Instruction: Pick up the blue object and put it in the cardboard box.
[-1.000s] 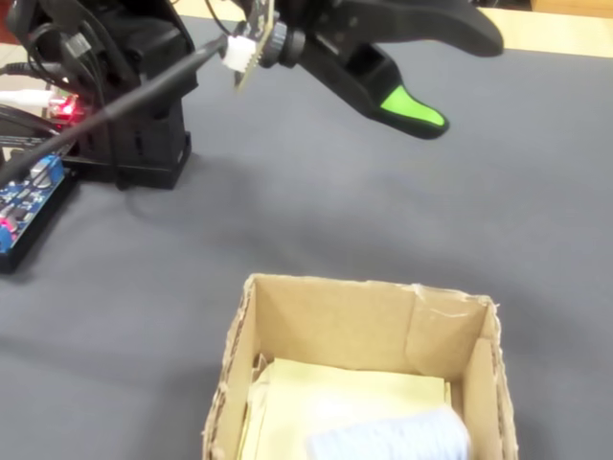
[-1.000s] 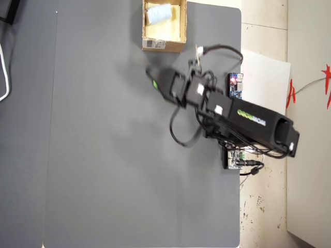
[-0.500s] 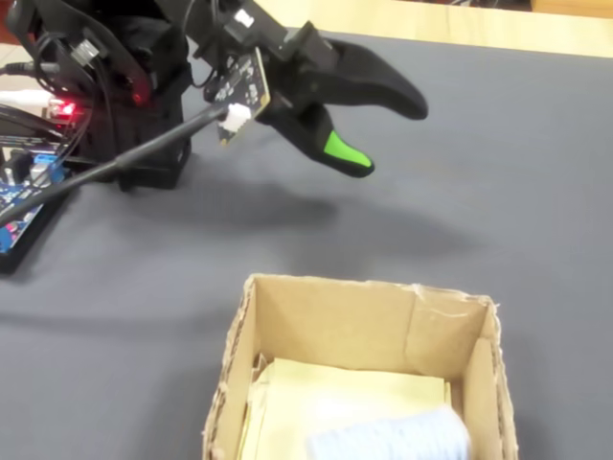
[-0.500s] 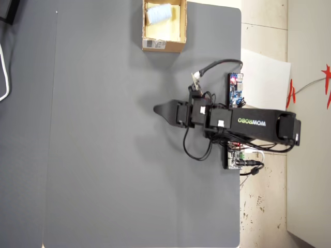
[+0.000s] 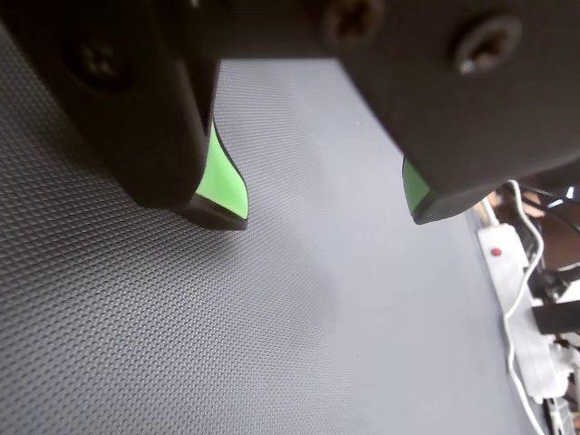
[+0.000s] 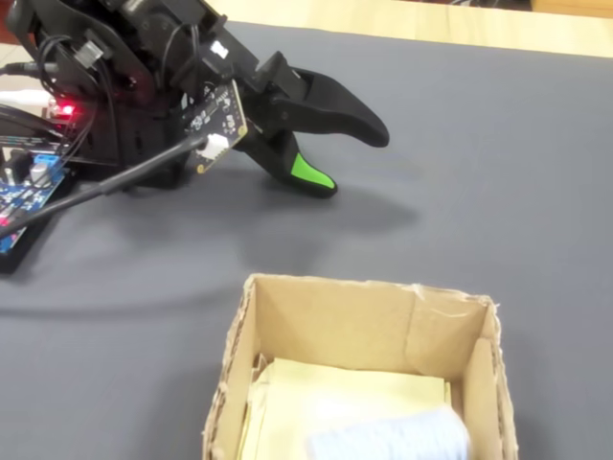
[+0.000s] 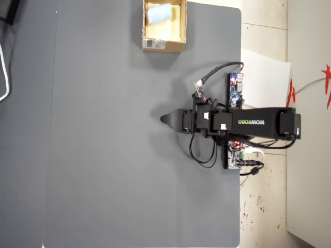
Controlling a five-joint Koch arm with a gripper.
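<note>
Presently: pale blue fuzzy roll (image 7: 158, 14) lies inside tan cardboard box (image 7: 163, 45), well apart from black end effector (image 5: 326, 213), jaws apart, empty, over grey desk (image 7: 103, 155).

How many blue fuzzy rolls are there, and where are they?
1. The blue object lies inside the cardboard box, on its pale lining, near the corner; the overhead view shows it there too. No others show on the grey mat.

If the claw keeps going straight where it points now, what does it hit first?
Probably only the grey mat: the open claw tilts down toward bare surface, apart from the cardboard box.
</note>
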